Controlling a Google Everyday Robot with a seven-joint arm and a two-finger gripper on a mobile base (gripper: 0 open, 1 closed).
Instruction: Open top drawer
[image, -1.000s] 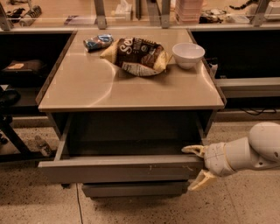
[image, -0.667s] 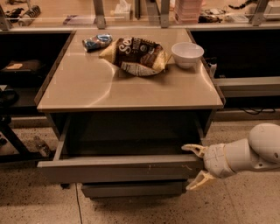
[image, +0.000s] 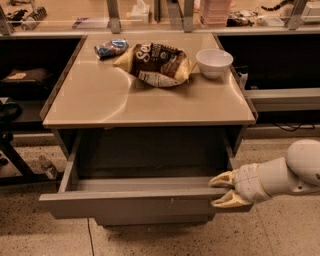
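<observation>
The top drawer (image: 130, 205) is a wide grey front panel, pulled well out from under the tan table top (image: 100, 100). Its plain grey inside shows and holds nothing that I can see. My gripper (image: 222, 191), pale with tan fingers, comes in from the right on a white arm (image: 295, 170). It is at the right end of the drawer front. One finger (image: 221, 179) lies over the panel's top edge and the other is in front of it, so the gripper clasps the panel.
On the table top lie a chip bag (image: 157, 64), a white bowl (image: 214, 62) and a small blue can (image: 111, 48). A narrower grey drawer front (image: 150, 220) shows below the open one. A black stand leg (image: 15, 160) and a small bottle (image: 47, 167) are at the left.
The drawer front has slid a little further out toward the camera, and my gripper has closed at its right end.
</observation>
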